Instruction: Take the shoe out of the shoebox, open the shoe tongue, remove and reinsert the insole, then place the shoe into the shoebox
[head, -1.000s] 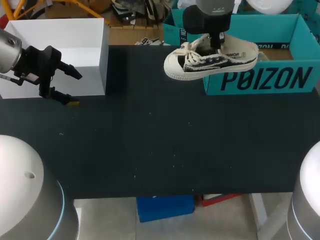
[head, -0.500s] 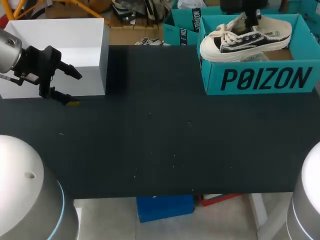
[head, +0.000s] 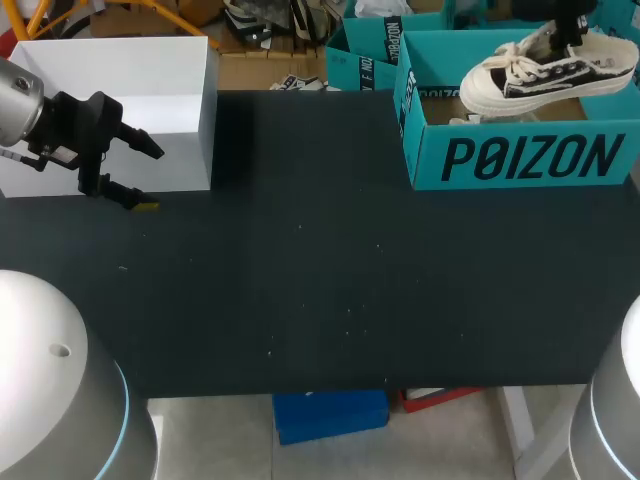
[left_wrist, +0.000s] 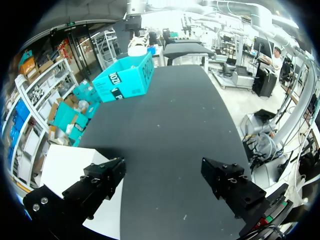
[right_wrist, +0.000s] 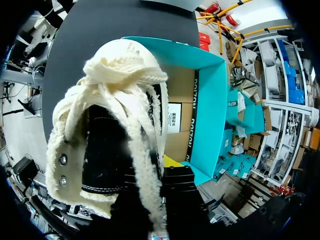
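While the right gripper, upper right, seemingly pinches the shoe above the teal shoebox, the left gripper sits at far left; it is spread wide.

The shoe is rough, frayed canvas, the shoebox smooth matt cardboard, the table matt.

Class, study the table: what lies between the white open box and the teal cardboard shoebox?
Nothing but bare black tabletop lies between the white open box and the teal cardboard shoebox. The head view shows this most clearly.
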